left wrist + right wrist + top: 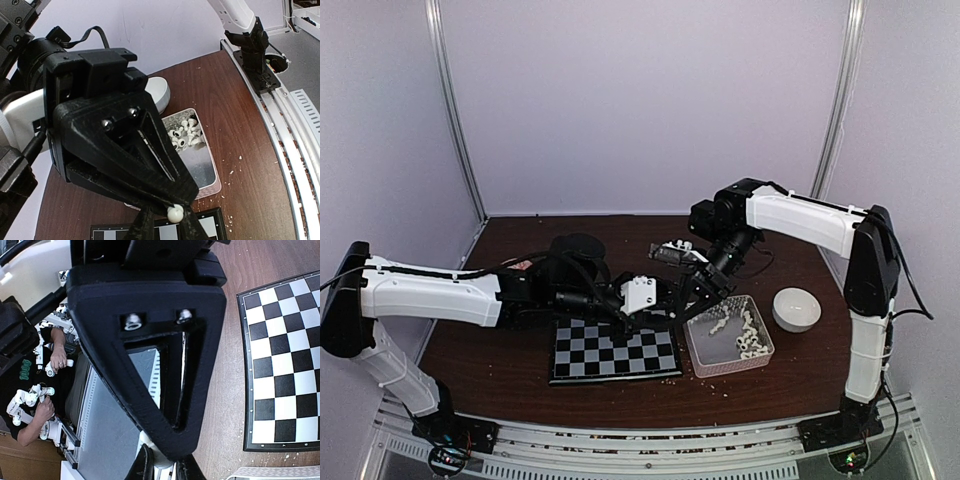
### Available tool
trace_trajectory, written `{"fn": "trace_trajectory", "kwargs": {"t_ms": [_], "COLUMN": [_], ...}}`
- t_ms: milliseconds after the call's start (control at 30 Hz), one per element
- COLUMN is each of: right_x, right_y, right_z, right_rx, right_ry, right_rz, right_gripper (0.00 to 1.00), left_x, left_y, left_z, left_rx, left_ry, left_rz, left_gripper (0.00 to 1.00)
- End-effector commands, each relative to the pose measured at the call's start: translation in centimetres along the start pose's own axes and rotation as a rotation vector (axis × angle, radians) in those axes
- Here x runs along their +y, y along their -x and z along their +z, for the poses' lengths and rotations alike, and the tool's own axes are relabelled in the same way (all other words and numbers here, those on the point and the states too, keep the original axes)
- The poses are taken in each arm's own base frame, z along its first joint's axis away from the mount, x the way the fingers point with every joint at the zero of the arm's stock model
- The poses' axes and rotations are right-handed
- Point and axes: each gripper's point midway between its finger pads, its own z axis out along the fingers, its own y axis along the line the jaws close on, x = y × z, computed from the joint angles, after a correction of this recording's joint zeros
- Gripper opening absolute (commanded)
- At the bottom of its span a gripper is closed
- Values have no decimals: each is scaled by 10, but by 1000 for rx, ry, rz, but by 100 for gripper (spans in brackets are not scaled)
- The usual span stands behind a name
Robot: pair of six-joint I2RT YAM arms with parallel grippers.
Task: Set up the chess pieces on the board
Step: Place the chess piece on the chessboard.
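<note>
Left wrist view shows the left gripper [170, 227] part open around a white chess piece [175, 214] over the board [212, 220]; lower it upright before releasing; the right gripper [162, 465] apparently grips something pale.

Your board [614, 351] lies flat on the table [510, 300], near its front edge; just right of it sits the tray [729, 336], holding the heap of chess pieces [745, 331] toward its right side; right of the tray, close by, stands the bowl [796, 309]; behind the board's far edge your two grippers meet, left gripper [665, 297] beside right gripper [692, 296].
</note>
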Motion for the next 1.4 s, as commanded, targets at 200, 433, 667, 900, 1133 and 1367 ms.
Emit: {"fn": "trace_trajectory", "kwargs": {"t_ms": [200,433,667,900,1133,1367], "right_x": [-3,-6,-10,-12,-19,-25], "right_y": [9,9,7,7,6,6], "right_z": [1,2,2,3,5,5], "right_rx": [-21,-22,-14,-19,-10,-7], "right_ry": [3,4,-11,-3,-17,-38], "right_rz": [6,17,15,55,76,93], "right_gripper": [9,9,9,9,9,8], "left_x": [4,7,5,4,3,3], "left_y": [18,24,23,25,27,27], "left_z": [0,-3,-3,-5,-7,-8], "left_rx": [-63,-77,-73,-79,-83,-82], "left_ry": [8,25,23,26,25,30], "left_rz": [-4,-6,-7,0,5,7], "left_gripper": [9,18,21,20,17,23]}}
